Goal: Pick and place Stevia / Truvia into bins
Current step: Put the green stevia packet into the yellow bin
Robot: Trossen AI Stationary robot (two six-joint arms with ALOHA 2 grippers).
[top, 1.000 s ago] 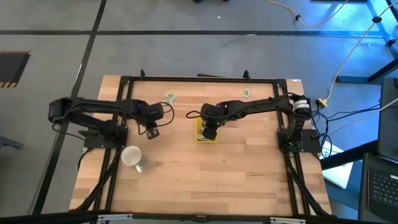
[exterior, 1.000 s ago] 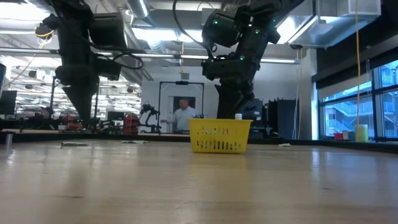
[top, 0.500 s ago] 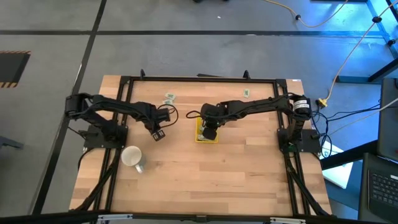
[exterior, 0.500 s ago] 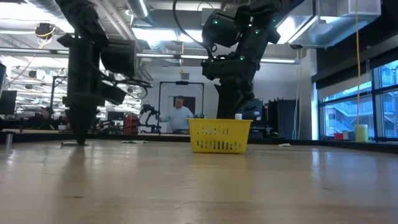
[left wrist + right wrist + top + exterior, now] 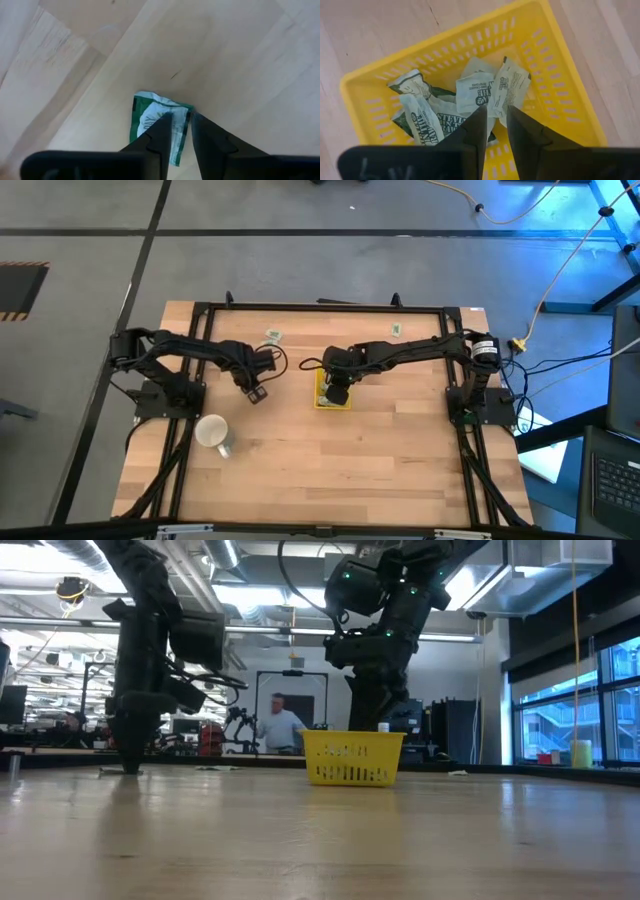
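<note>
A green and white Stevia packet lies flat on the table under my left gripper, which stands upright on it left of the tray with its tips down at the wood. My right gripper hangs over the yellow tray, nearly shut. Several crumpled packets lie in the tray. Three more packets rest on the far part of the table. My left gripper has one long edge of the packet between its two parted fingers, coming from above and pointing down. The paper lies flat at the fingertips. The rest of the packet lies flat on the table. My right gripper holds nothing; a white packet lies below its fingers. The packet lies in the tray with the others.
A white mug stands upright near the table's left, nearer than my left gripper. A black frame runs round the table's edges. The near half of the table is bare wood. A person moves in the room beyond.
My left gripper has moved a little toward the tray and come down until its tips reach the table at the packet; for the last half second it has stayed there. My right gripper has kept still over the tray.
</note>
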